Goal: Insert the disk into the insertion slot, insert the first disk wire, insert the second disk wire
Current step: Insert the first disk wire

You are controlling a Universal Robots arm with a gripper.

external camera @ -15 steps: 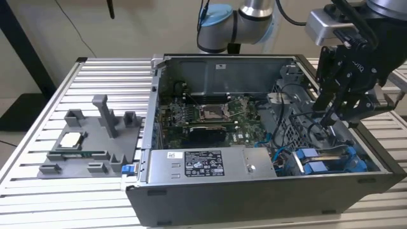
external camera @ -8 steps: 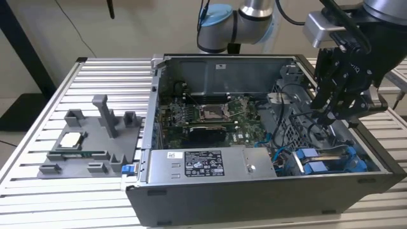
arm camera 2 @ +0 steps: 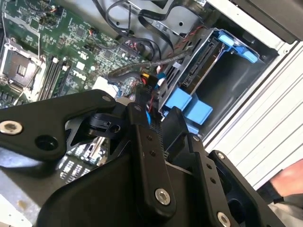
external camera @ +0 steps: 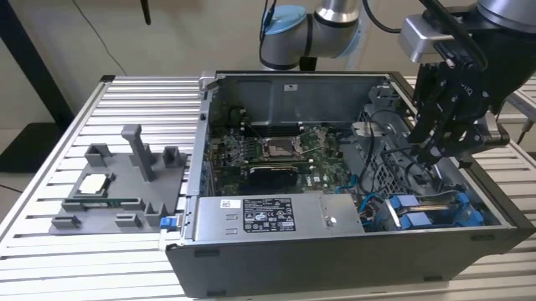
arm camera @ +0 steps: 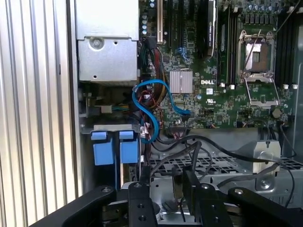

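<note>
Exterior view: gripper (external camera: 431,150) hangs near loose wires (external camera: 366,200) above the disk (external camera: 440,202), which sits in its slot (external camera: 474,217) at the case's (external camera: 335,266) near corner. The gripper holds nothing. Wires could snag and skew a plug.

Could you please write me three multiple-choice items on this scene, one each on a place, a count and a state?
1. In the exterior view, the gripper hangs:
A. over the grey tray
B. over the right side of the case
C. over the power supply
2. How many blue tabs sit side by side in the first wrist view?
A. one
B. two
C. four
3. The disk is:
A. lying on the table
B. lifted in the air
C. seated in the insertion slot

Answers:
1. B, it is above the open case by the exterior view's right wall.
2. B, two tabs stand next to each other.
3. C, the disk sits inside the cage in its blue carrier.
</note>
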